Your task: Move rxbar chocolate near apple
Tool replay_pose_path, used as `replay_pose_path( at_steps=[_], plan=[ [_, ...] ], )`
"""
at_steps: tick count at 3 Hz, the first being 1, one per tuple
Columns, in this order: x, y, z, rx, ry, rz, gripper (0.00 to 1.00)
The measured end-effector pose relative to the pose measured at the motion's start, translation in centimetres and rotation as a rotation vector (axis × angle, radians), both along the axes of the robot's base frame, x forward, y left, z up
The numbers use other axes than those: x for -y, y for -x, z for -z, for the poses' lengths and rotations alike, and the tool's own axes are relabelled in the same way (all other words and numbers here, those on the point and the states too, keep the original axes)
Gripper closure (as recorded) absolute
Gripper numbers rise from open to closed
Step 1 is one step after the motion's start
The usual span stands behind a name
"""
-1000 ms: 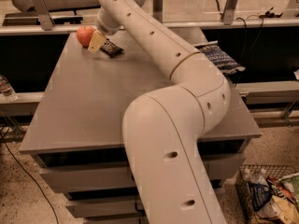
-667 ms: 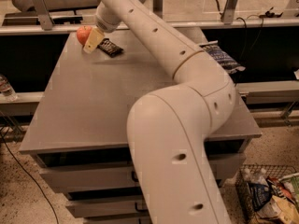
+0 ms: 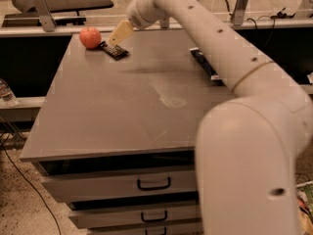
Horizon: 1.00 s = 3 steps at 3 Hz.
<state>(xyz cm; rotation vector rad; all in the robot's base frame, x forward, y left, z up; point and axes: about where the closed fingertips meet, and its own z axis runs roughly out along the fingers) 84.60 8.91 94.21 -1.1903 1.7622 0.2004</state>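
Observation:
The rxbar chocolate (image 3: pixel 114 51) is a small flat black bar lying on the grey table (image 3: pixel 122 106) at its far left. The red-orange apple (image 3: pixel 90 37) sits just left of it, almost touching. My gripper (image 3: pixel 119 34) hangs a little above the bar's middle, tilted down to the left, and is not touching the bar. The big white arm reaches in from the lower right across the table.
A dark chip bag (image 3: pixel 204 64) lies at the table's right side, partly hidden by my arm. Drawers (image 3: pixel 154 183) are below the table front. A clear bottle (image 3: pixel 6 93) stands on a ledge at the left. Benches run along the back.
My gripper has moved right and slightly up, away from the apple's side. The bar and the apple have stayed where they were.

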Motion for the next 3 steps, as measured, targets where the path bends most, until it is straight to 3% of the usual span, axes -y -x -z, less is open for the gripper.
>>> replay_pose_path(
  at_steps=[1,2,3],
  plan=[
    [3.1,3.2,-2.4,0.052,-0.179,-0.021,0.0],
    [6.5,3.9,-2.8,0.06,-0.243,0.014,0.0],
    [6.7,3.9,-2.7,0.059,-0.236,0.017,0.0]
  ],
)
